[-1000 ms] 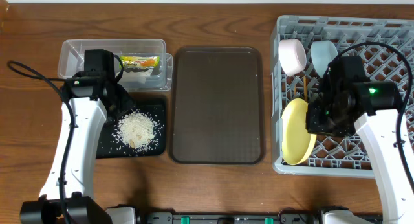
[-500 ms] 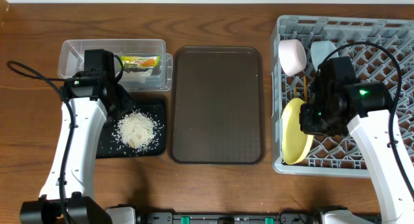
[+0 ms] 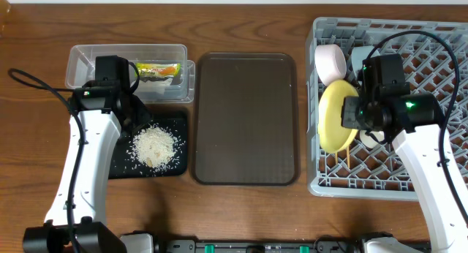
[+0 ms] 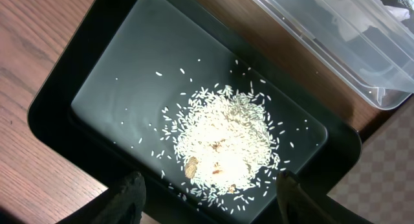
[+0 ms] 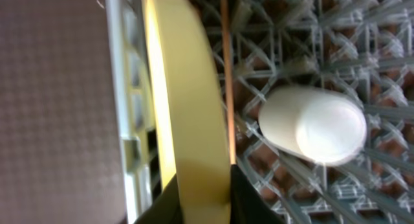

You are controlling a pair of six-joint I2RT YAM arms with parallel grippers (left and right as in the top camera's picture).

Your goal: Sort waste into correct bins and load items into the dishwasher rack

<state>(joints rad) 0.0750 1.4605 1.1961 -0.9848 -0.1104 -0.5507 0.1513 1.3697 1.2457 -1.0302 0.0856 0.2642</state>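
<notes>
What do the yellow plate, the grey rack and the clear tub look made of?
The yellow plate: probably plastic or melamine, opaque, with a smooth, faintly glossy rim; glazed ceramic is possible. The grey rack: moulded plastic, matte, with thin lattice ribs. The clear tub: transparent glossy plastic; the wooden table shows through it.

yellow plate (image 3: 333, 118), grey lattice rack (image 3: 439, 35), black tray (image 4: 97, 75), brown serving tray (image 3: 245, 118)

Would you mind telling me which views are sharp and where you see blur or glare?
Overhead: sharp, evenly lit, no strong glare. Left wrist: rice crisp, a pale sheen across the black tray, jaws at the bottom edge out of focus. Right wrist: soft overall; the yellow plate is blurred and washed out, the white cup bright.
</notes>
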